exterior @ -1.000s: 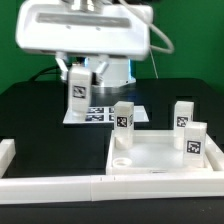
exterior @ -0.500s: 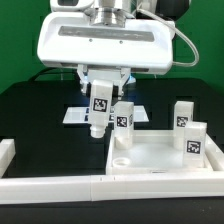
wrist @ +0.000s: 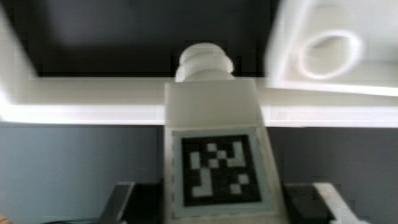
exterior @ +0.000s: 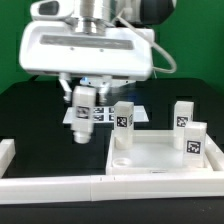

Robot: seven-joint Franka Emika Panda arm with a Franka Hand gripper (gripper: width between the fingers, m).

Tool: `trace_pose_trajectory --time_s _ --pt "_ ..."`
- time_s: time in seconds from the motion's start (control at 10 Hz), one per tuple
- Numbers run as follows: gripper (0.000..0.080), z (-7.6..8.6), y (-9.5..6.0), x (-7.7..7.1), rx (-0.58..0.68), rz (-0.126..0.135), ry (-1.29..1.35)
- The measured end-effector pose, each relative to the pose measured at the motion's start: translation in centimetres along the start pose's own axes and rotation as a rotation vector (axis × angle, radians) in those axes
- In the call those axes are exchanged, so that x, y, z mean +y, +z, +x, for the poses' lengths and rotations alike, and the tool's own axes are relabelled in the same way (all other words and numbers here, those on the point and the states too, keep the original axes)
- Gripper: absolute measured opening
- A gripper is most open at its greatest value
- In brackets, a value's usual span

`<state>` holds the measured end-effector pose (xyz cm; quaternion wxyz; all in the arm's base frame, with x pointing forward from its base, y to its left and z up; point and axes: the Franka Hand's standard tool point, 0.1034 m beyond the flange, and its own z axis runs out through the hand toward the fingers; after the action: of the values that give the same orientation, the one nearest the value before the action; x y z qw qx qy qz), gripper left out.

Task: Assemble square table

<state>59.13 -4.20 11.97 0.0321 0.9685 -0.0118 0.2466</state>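
Fingers (exterior: 84, 97) clamped on one white leg block (exterior: 83, 115), gripped at its upper part, tag facing the exterior camera. Hanging upright in the air, threaded peg pointing down, above the black surface (exterior: 30, 115) and not touching it. In the wrist view, the same leg block (wrist: 215, 130) filling the middle, dark finger pads (wrist: 125, 200) pressing on both sides of it, round peg at the far end.

Just behind the held block, flat on the surface, the marker board (exterior: 100, 113), partly hidden. Toward the exterior view's right, near but apart, the square tabletop slab (exterior: 160, 155) lying flat with raised rim, one empty corner socket (exterior: 121, 158) visible at the near corner. Standing upright on the slab: three other leg blocks, one at the corner nearest the held block (exterior: 123, 118), two along the exterior view's right side (exterior: 184, 114) (exterior: 195, 143). Along the front, long white border rails (exterior: 60, 184), touching the slab's front edge.
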Motion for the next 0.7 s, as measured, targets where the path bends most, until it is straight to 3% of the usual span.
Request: trace_pose_trajectory --time_s 0.1,0.3,0.5,0.7 --pt "0.029 0.5 0.0 -0.9 0.007 0.023 0.007" --pt "0.029 1.5 0.2 -2.9 0.021 0.045 0.032" --pt "0.029 1.6 0.5 -2.1 0.022 0.034 0.028" --pt "0.029 0.6 1.8 -1.8 0.012 0.025 0.03"
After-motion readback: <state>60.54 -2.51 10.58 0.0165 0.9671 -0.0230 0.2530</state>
